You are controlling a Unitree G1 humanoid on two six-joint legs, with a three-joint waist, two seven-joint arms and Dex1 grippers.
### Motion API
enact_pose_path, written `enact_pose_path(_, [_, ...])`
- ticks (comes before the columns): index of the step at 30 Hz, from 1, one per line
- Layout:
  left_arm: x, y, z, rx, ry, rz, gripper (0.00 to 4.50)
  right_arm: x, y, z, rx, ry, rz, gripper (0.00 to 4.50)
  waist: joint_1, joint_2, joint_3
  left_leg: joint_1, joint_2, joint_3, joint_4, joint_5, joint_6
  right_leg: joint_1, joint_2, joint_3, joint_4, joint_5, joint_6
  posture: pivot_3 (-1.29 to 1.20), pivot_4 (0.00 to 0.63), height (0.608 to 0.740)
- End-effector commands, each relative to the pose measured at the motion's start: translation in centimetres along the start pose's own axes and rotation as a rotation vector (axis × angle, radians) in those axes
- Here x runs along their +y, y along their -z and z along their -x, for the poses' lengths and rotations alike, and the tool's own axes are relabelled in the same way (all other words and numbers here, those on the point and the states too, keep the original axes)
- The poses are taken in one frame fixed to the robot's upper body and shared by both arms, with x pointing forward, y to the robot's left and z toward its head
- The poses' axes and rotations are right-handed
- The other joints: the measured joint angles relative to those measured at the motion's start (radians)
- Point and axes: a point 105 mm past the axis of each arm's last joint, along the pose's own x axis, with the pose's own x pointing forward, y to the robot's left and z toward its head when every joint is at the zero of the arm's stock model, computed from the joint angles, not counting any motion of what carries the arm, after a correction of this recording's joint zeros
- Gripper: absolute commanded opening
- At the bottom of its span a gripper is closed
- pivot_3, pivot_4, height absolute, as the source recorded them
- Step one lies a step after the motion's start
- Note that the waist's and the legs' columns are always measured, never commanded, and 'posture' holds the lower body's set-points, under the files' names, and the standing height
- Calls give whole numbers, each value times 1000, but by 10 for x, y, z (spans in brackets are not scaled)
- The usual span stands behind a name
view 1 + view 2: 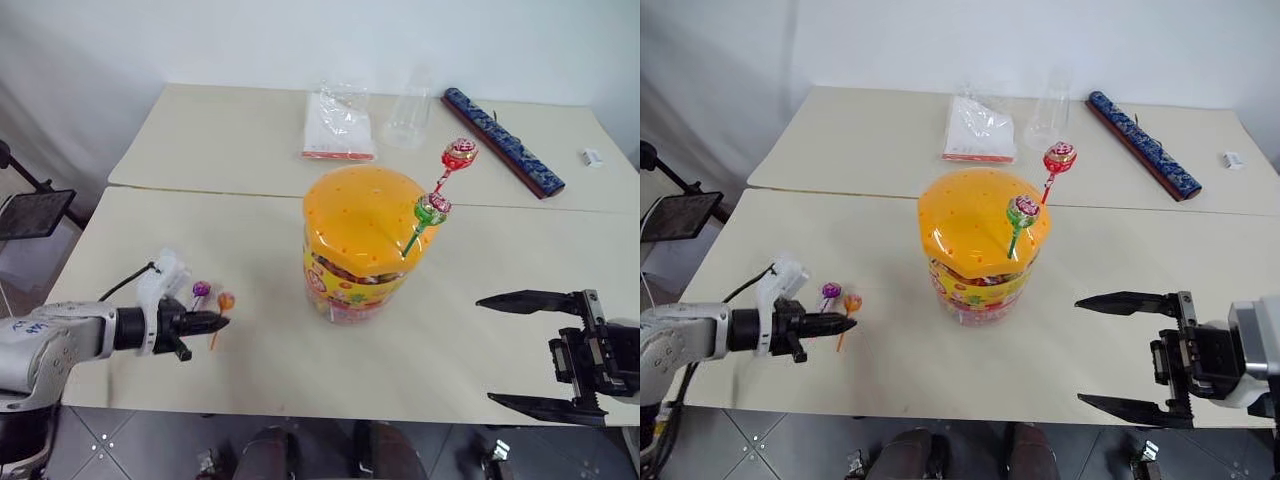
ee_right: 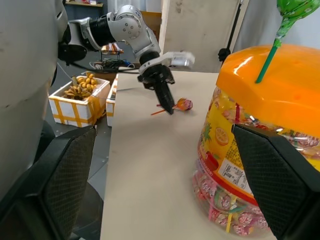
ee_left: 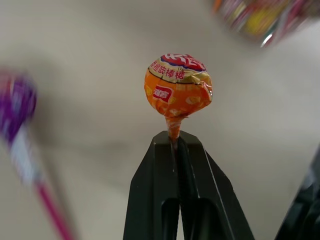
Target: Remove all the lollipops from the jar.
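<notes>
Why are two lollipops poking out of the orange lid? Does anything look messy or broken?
Nothing looks broken or spilled. The red lollipop and green lollipop stand slanted in holes of the jar lid, waiting to be pulled. The purple lollipop lies on the table.

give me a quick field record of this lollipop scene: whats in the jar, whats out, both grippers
in jar lid: red lollipop and green lollipop, sticks in the holes of the jar
out on table: purple lollipop
left gripper: shut on the orange lollipop by its stick, low over the table
right gripper: open, empty, beside the jar
</notes>
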Motion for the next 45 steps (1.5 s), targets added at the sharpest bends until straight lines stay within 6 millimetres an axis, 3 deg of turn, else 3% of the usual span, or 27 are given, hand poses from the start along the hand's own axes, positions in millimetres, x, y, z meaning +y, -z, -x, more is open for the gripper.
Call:
enact_pose_path(1, [5,-6,6,-46,-40,-12,244,-1,-13,-2,-79,44,38,4500,1,0,0,0,0,0,0,0,0,0,0,0,0,0,0,0,150,740])
enact_pose_path(4, [8,4,9,14,-45,18,955,8,-10,-7,-83,25,25,4500,-1,0,0,0,0,0,0,-1,-1,-1,-2,1,1,0,0,0,150,740])
enact_pose_path(6, [1,-1,9,-10,8,4,1540,11,-8,-10,-76,21,25,4500,-1,0,0,0,1,0,-1,-1,-2,-2,-2,0,1,0,-1,0,150,740])
enact_pose_path(9, [-2,-21,18,-106,48,-57,2431,6,-9,-11,-82,62,39,4500,-2,0,0,0,1,1,-1,-1,-3,-2,0,0,1,-1,-1,0,150,740])
enact_pose_path(13, [-13,-49,47,-254,157,-223,3667,-10,-19,-16,-147,184,40,4500,-3,0,0,0,2,2,-1,-1,-3,-3,-1,0,1,-1,-2,0,150,740])
enact_pose_path(19, [-25,-74,73,-567,282,-420,3667,-60,-28,-21,-237,404,-59,4500,-10,3,0,0,3,5,-1,-2,-4,-5,-2,-2,1,-1,-3,0,150,740])
enact_pose_path(23, [-41,-76,80,-762,421,-346,3667,-100,-22,-28,-234,511,-80,4500,-21,3,0,0,4,6,-1,-2,-3,-5,0,-3,2,-1,-3,0,150,740])
enact_pose_path(28, [-64,-77,75,-862,523,-319,3667,-124,-14,-40,-200,523,-80,4500,-26,3,0,-1,3,6,-1,-2,-3,-6,3,-4,3,-1,-2,0,150,740])
enact_pose_path(34, [-80,-88,73,-924,573,-351,3667,-123,-9,-54,-178,427,-116,4500,-25,3,0,-1,2,7,0,-1,-1,-6,3,-5,3,-1,-2,0,150,740])
enact_pose_path(37, [-80,-97,77,-990,572,-350,3705,-122,-9,-57,-203,411,-125,3962,-25,3,0,-1,2,7,0,-1,-1,-5,3,-5,3,-1,-2,0,150,740])
enact_pose_path(45, [-79,-95,77,-1002,576,-345,3705,-118,-10,-58,-245,368,-140,1361,-27,3,0,-1,2,7,-1,-1,-1,-6,3,-6,3,-1,-2,0,150,740])
